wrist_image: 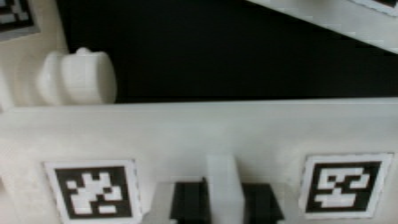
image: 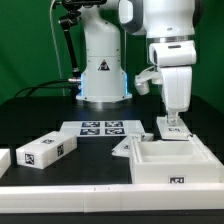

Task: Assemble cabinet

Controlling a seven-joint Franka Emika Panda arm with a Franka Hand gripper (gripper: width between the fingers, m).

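The cabinet lies in separate white tagged parts. An open box-shaped body (image: pixel 155 172) stands at the front on the exterior view's right. My gripper (image: pixel 172 117) reaches straight down at its far edge and is shut on a white cabinet panel (image: pixel 173 128) there. In the wrist view the dark fingers (wrist_image: pixel 185 202) clamp a thin white ridge of this panel (wrist_image: pixel 214 140), between its two tags; the gripper (wrist_image: pixel 221 196) sits low in that picture. A white round knob (wrist_image: pixel 79 76) shows beyond the panel. A loose long white block (image: pixel 45 150) lies on the exterior view's left.
The marker board (image: pixel 100 128) lies flat mid-table. The white robot base (image: pixel 102 70) stands behind it. Another white part (image: pixel 3 158) sits at the far left edge. A small white wedge-shaped piece (image: pixel 124 148) lies beside the box body. A white rail (image: pixel 60 198) runs along the front.
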